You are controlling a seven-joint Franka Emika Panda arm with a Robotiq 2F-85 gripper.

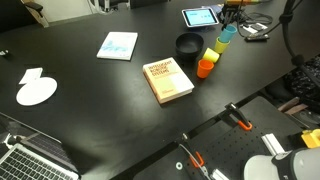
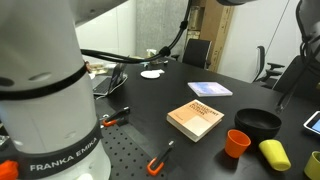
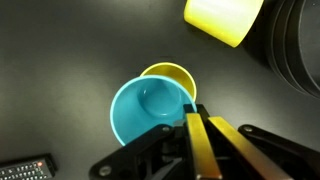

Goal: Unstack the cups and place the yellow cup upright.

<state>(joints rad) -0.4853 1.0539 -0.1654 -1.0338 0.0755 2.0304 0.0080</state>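
Yellow cup [image 2: 274,154] lies on its side on the bench [image 1: 100,80], just beside the black bowl [image 2: 258,123] and near the orange cup [image 2: 237,143], which stands upright; not yet righted. Gripper [image 3: 192,112] is narrow, tips at the rim of the light blue cup [image 3: 145,108], apparently pinching its wall.

Risks: a thin rim pinch, so the light blue cup could tilt or slip at set-down; the yellow cup is round & on its side, so a nudge could roll it; the black bowl close by cramps the approach. A yellow rim shows behind the light blue cup in wrist view; it is another yellow cup.

Count: 4 cups (1 orange, 2 yellow, 1 light blue); 1 black bowl; 2 books [image 2: 195,118].
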